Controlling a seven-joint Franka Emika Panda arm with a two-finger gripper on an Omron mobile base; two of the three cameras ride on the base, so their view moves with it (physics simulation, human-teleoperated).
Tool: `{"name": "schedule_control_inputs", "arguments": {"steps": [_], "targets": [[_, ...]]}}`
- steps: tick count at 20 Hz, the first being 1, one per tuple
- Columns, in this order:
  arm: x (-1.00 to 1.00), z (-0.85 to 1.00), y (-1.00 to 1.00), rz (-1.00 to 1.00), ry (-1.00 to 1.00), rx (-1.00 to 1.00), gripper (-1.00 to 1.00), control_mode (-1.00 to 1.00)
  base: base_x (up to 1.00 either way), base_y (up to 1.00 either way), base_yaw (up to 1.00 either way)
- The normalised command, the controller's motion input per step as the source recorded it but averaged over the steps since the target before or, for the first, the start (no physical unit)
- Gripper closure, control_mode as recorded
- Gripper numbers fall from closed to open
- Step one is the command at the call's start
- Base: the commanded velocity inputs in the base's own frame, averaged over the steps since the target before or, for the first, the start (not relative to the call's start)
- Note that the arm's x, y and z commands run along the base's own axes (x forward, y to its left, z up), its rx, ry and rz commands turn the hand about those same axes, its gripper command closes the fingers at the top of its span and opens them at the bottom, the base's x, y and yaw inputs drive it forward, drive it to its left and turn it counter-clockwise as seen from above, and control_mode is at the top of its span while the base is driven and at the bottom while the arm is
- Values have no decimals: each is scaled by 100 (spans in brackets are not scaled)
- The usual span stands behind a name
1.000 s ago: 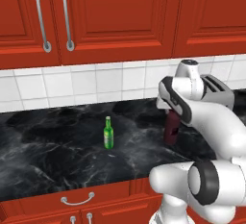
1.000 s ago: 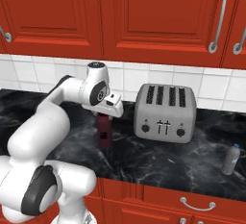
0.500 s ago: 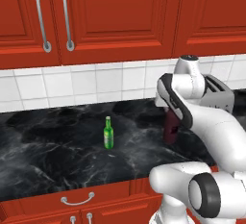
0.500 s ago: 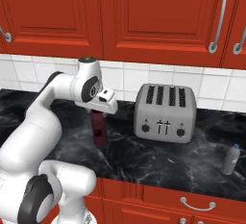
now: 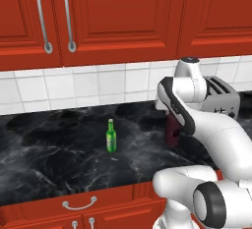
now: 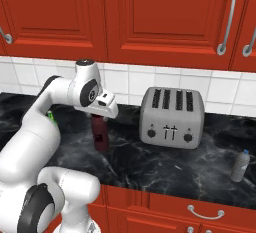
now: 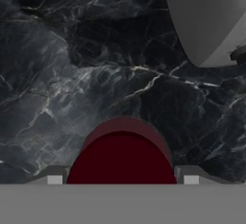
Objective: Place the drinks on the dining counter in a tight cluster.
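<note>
change: arm's elbow has swung further out since a second ago; dark-red bottle has moved slightly left.
gripper point(image 6: 101, 119): over the dark-red bottle point(image 6: 100, 134), fingers either side of its top; whether they press it, cannot tell.
green bottle point(image 5: 111, 136): upright, well left.
clear bottle point(image 6: 240, 165): right of toaster point(image 6: 171, 118).
surface: black counter point(image 5: 59, 164) under wall cabinets.

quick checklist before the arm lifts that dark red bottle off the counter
1. Dark-red bottle upright on the black counter: ok.
2. Gripper over the bottle, a finger on each side in the hand view: ok.
3. Jaws clamped firmly on the bottle: cannot tell.
4. Toaster apart from the bottle, to its right in the right base view: ok.
5. Green bottle upright and apart from the gripper: ok.
6. Clear bottle upright beyond the toaster: ok.
</note>
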Motion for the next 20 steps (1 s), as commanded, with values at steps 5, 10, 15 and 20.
{"name": "schedule_control_inputs", "arguments": {"steps": [5,10,15,20], "targets": [[0,0,0,0,0,0,100,-100,0,0,0],[-1,0,0,0,0,0,100,100,-4,0,0],[0,0,0,0,0,0,100,100,-53,9,2],[0,0,0,0,0,0,100,100,-62,11,7]]}}
